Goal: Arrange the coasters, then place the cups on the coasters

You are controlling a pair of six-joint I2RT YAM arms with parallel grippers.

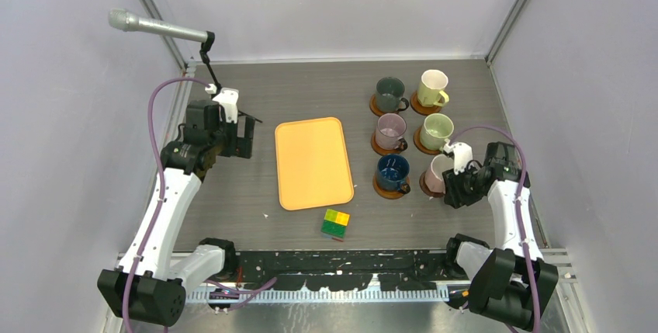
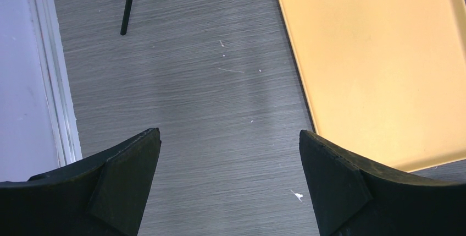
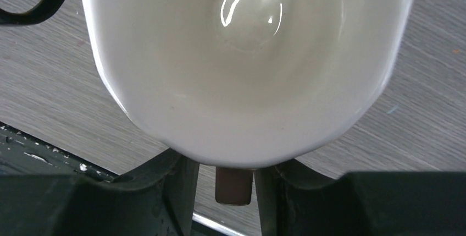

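Note:
Six cups stand on round brown coasters at the right: dark grey-green [image 1: 389, 92], pale yellow [image 1: 433, 86], mauve [image 1: 389, 130], light green [image 1: 436, 130], dark blue [image 1: 392, 171] and white-pink [image 1: 437, 173]. The white-pink cup [image 3: 247, 54] fills the right wrist view, its brown handle [image 3: 234, 186] between the fingers of my right gripper [image 3: 225, 192]. The jaws are parted, with a visible gap on the handle's left side. A coaster rim [image 1: 426, 185] shows under this cup. My left gripper [image 2: 229, 153] hangs wide open over bare table, left of the tray, holding nothing.
An orange rectangular tray [image 1: 310, 162] lies mid-table. A yellow-green block [image 1: 335, 223] sits near the front edge. A microphone [image 1: 155, 26] on a black stand reaches in at the back left, its leg [image 2: 129, 5] ahead of the left gripper. Walls enclose the table.

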